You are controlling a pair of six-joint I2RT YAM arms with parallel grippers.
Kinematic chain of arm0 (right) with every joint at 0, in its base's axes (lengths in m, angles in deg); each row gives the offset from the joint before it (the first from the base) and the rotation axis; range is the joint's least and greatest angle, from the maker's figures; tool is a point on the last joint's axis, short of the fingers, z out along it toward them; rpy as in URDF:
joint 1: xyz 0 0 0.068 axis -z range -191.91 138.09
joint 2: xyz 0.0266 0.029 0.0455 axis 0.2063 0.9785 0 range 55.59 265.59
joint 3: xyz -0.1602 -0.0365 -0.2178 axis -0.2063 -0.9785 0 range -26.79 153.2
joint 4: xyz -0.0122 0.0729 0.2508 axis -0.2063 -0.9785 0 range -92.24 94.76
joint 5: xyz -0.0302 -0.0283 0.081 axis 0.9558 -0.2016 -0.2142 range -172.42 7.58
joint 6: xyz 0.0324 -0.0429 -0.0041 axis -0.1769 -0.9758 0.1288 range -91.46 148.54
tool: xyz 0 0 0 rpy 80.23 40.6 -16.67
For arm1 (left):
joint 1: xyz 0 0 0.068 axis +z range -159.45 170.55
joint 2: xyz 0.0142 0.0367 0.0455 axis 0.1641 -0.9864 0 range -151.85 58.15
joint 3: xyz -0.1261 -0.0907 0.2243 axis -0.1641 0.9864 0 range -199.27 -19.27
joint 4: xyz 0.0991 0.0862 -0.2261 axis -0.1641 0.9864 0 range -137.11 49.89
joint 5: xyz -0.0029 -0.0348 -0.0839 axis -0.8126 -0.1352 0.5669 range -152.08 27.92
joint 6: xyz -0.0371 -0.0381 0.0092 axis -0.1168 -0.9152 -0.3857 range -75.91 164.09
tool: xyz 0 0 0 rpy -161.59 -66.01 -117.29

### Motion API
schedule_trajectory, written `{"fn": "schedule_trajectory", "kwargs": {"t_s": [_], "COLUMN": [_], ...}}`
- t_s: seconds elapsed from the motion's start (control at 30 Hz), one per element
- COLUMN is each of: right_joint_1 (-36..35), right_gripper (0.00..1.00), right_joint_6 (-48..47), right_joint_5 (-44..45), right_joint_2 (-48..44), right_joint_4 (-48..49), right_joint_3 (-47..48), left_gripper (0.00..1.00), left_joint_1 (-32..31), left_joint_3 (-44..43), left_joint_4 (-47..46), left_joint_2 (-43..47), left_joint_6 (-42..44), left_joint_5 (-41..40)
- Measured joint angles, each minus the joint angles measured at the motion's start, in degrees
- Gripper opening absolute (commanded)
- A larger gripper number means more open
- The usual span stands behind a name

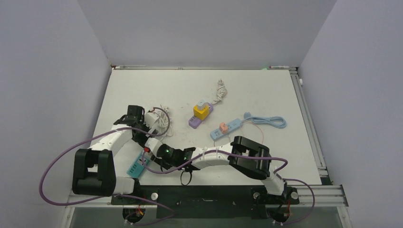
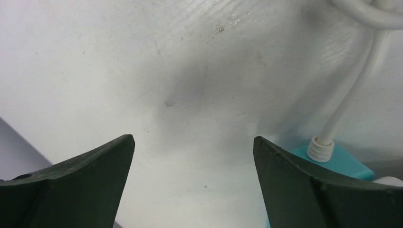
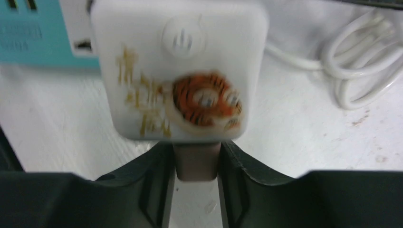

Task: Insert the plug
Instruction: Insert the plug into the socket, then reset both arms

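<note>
My right gripper point(image 1: 154, 147) is shut on a white square plug point(image 3: 178, 71) with an orange tiger sticker, gripping a brownish stub at its base point(image 3: 197, 164). The plug is plugged into one end of the teal power strip point(image 3: 33, 33), which lies at the near left of the table point(image 1: 138, 166). My left gripper point(image 2: 193, 140) is open and empty over bare table, its right finger point(image 2: 304, 185) beside the strip's cord end point(image 2: 344, 161), where the white cord point(image 2: 351, 95) leaves it. In the top view the left gripper point(image 1: 142, 134) is just beyond the plug.
The strip's coiled white cord point(image 1: 161, 116) lies behind the grippers. Further right are a purple strip carrying a yellow adapter point(image 1: 202, 114), a blue strip with a pink plug point(image 1: 225, 128), its light-blue cable point(image 1: 266, 121) and a small white cable point(image 1: 219, 92).
</note>
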Motion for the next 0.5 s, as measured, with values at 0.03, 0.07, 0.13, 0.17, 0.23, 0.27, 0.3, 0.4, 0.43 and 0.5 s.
{"fn": "schedule_trajectory", "kwargs": {"t_s": [0.03, 0.07, 0.13, 0.17, 0.23, 0.27, 0.3, 0.4, 0.43, 0.5], "right_joint_1": [0.0, 0.0, 0.2, 0.2, 0.2, 0.2, 0.3, 0.5, 0.5, 0.7], "right_gripper": [0.46, 0.47, 0.51, 0.52, 0.56, 0.59, 0.62, 0.69, 0.71, 0.73], "right_joint_6": [0.0, -0.1, -0.4, -0.7, -1.1, -1.3, -1.6, -2.4, -2.7, -3.0], "right_joint_5": [0.6, 1.5, 3.0, 3.8, 5.5, 6.0, 6.8, 7.9, 8.3, 8.6], "right_joint_2": [0.0, 0.0, -0.5, -1.0, -2.1, -2.4, -2.9, -3.9, -4.2, -4.6], "right_joint_4": [0.3, 1.6, 5.0, 6.2, 7.6, 8.1, 8.7, 8.3, 7.5, 6.0], "right_joint_3": [0.0, 0.0, 0.0, 0.0, 0.0, 0.0, 0.1, 0.4, 0.6, 0.9], "left_gripper": [0.96, 0.96, 0.96, 0.96, 0.96, 0.96, 0.96, 0.96, 0.96, 0.96], "left_joint_1": [1.0, 1.9, 3.4, 4.3, 6.6, 7.6, 8.5, 10.0, 10.1, 10.1], "left_joint_3": [-0.8, -1.7, -3.7, -5.2, -8.2, -9.2, -10.0, -10.5, -10.5, -10.7], "left_joint_4": [0.4, 1.5, 4.0, 5.2, 6.8, 7.3, 7.7, 7.9, 7.9, 8.1], "left_joint_2": [0.1, 0.0, -0.4, -0.8, -1.6, -2.0, -2.2, -2.7, -3.1, -4.1], "left_joint_6": [-0.3, -1.4, -2.5, -2.9, -3.3, -3.5, -3.7, -4.0, -4.2, -4.3], "left_joint_5": [0.7, 2.7, 6.4, 8.2, 11.3, 12.7, 13.9, 15.5, 15.9, 16.6]}}
